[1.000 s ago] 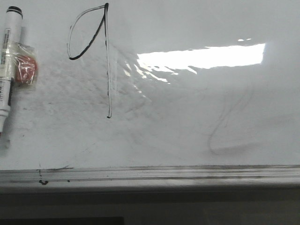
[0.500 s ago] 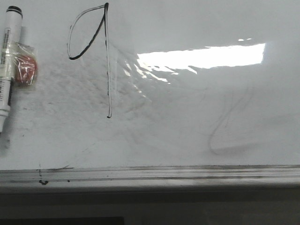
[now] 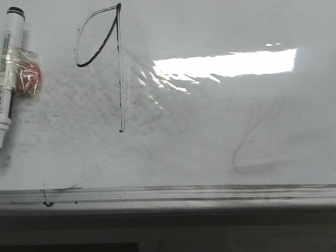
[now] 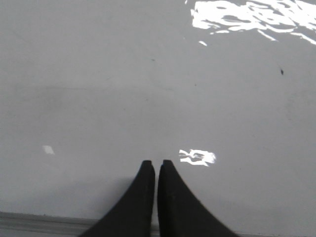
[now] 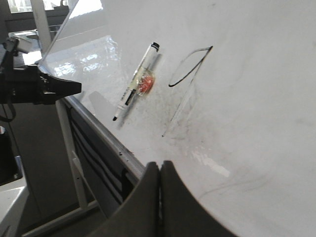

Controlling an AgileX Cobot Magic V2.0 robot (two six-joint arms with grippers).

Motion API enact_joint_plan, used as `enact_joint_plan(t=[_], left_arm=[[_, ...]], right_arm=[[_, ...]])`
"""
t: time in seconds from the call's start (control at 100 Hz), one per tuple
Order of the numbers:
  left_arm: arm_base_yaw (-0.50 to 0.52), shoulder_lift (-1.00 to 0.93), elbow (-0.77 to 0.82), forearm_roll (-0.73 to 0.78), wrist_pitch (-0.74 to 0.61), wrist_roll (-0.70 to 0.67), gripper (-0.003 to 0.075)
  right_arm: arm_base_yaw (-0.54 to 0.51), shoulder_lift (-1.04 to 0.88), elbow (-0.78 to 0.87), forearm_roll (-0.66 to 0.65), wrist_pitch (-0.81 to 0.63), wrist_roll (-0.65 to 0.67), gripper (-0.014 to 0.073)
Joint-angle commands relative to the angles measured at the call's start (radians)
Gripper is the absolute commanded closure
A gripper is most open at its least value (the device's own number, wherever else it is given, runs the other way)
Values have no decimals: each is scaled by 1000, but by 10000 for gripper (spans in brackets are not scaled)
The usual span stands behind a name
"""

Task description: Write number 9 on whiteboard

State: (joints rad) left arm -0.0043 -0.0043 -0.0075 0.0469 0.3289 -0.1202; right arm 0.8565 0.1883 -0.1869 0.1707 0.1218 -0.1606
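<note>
The number 9 (image 3: 120, 68) is drawn in thin black marker on the whiteboard (image 3: 210, 136), with an open loop at upper left and a long straight stem. It also shows in the right wrist view (image 5: 183, 84). A white marker (image 3: 8, 73) with a black cap lies on the board at the far left, taped to an orange piece (image 3: 29, 76); it shows in the right wrist view too (image 5: 136, 81). My left gripper (image 4: 155, 164) is shut and empty over bare board (image 4: 148, 74). My right gripper (image 5: 159, 164) is shut and empty near the board's edge.
A grey metal ledge (image 3: 168, 194) runs along the board's near edge. A faint grey S-shaped erased smear (image 3: 254, 139) lies at the right, below a bright glare patch (image 3: 226, 64). The left arm's dark body (image 5: 34, 89) shows beyond the board's edge.
</note>
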Motion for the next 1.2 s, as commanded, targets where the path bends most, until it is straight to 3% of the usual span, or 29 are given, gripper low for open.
enact_joint_plan(t=[0.0,0.18,0.31,0.44,0.72,0.99,1.19], left_arm=[[-2,-29,40,-8,-53,1,741],[-2,-29,40,-8,-53,1,741],[-2,-29,40,-8,-53,1,741],[-2,-29,40,-8,-53,1,741],[-2,-29,40,-8,-53,1,741],[-2,-29,40,-8,-53,1,741],[-2,-29,40,-8,-53,1,741]], right_arm=[[-54,8,-4,-39,-163,-6,658],[-278,8,71,-106,-482,-6,658],[-493,8,115,-105,-537,51,658],[-674,-68,158,-106,-420,120,658],[-881,-168,210,-119,-70,176,658],[-930,-220,210,-179,180,176,658],[-930,-220,210,-183,177,174,658]])
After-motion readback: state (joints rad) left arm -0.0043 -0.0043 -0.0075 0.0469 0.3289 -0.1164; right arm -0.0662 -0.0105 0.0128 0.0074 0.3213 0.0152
